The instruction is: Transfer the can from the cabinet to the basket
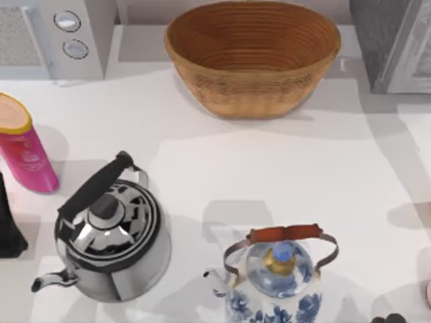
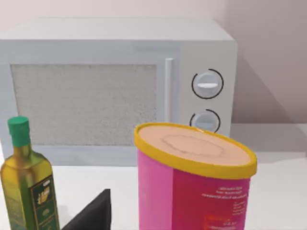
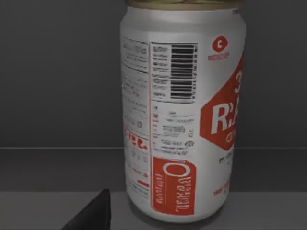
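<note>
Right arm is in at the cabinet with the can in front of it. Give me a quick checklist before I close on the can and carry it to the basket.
1. Can upright on the cabinet shelf: ok.
2. Can close in front of the right wrist camera: ok.
3. Can between the right fingers: cannot tell; one dark finger tip shows beside it.
4. Basket upright at the table's back, nothing seen inside: ok.
5. Route to the basket: steel kettle and blue-flowered kettle stand at the front, away from the basket: ok.
6. Left arm out of the way: ok; its camera faces the pink tube, oil bottle and microwave at the table's left.
</note>
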